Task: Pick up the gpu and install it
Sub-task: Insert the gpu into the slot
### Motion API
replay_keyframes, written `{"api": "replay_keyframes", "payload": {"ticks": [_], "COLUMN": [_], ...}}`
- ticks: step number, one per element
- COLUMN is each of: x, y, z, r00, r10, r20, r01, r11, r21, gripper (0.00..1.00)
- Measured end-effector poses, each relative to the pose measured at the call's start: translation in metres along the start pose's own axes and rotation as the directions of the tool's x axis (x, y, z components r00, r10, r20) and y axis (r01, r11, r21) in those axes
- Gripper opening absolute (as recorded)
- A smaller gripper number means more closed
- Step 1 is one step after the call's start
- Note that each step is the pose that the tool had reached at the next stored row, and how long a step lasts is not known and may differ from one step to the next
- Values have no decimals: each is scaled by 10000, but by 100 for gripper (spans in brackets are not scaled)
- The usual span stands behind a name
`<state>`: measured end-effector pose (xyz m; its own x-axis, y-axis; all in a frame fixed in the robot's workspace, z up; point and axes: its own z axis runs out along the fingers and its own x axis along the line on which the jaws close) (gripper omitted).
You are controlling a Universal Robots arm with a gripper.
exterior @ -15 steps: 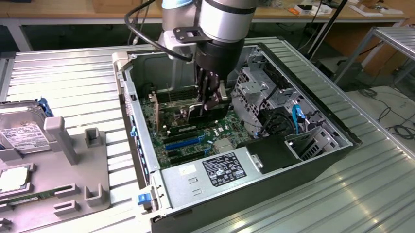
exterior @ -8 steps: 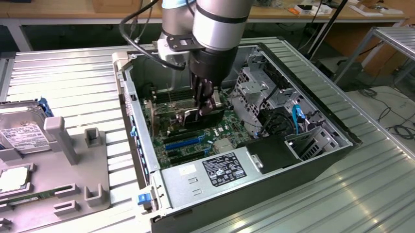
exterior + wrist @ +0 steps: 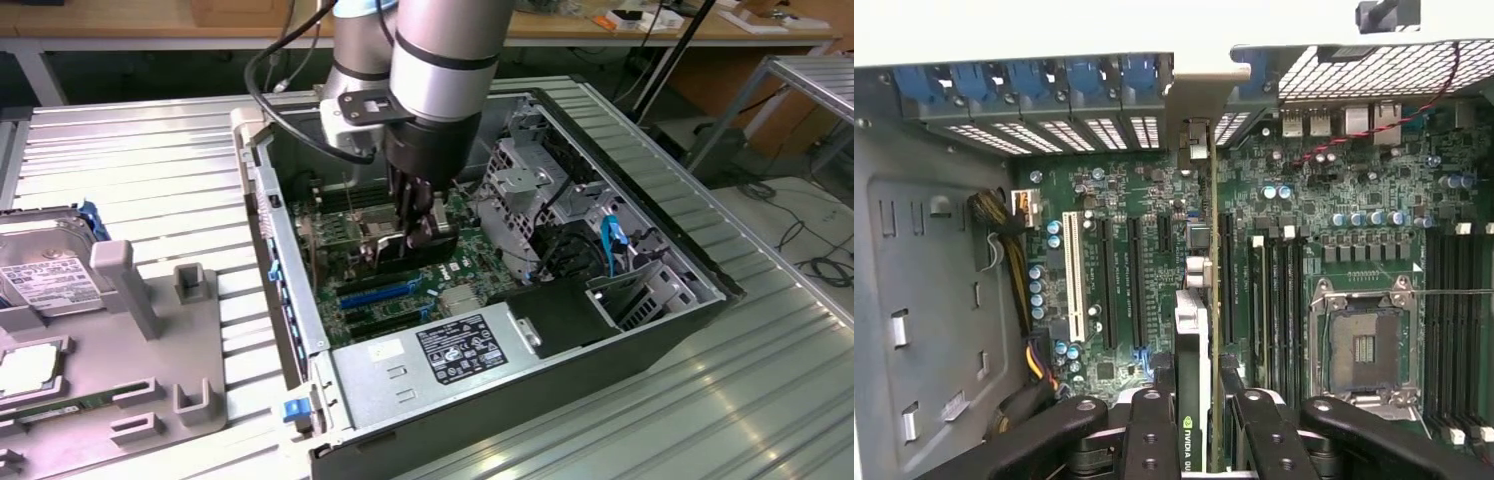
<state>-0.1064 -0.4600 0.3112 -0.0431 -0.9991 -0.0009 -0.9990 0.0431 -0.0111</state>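
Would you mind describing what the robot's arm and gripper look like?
The arm is a thick silver-grey cylinder with a dark band near its end and a pale bracket at the wrist. A black cable loops beside it. The gripper is black, with jointed finger links and round pivot pins.

The grey-and-silver jointed arm [image 3: 434, 60] reaches steeply down, wrist near vertical. Its black two-fingered tool [image 3: 1197, 378] points downward, fingers [image 3: 1152, 420] partly closed, seemingly pinching the thin dark green-edged card [image 3: 1192, 320] edge-on between them.
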Motion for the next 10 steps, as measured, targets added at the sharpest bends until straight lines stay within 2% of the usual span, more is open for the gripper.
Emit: {"api": "replay_keyframes", "payload": {"ticks": [7, 10], "x": [1, 2], "y": [15, 46], "z": [155, 171], "r00": [10000, 10000], "r10": [-38, -40], "r20": [12, 13], "r01": [38, 40], "r11": [9999, 9999], "r21": [137, 150], "gripper": [27, 27]}}
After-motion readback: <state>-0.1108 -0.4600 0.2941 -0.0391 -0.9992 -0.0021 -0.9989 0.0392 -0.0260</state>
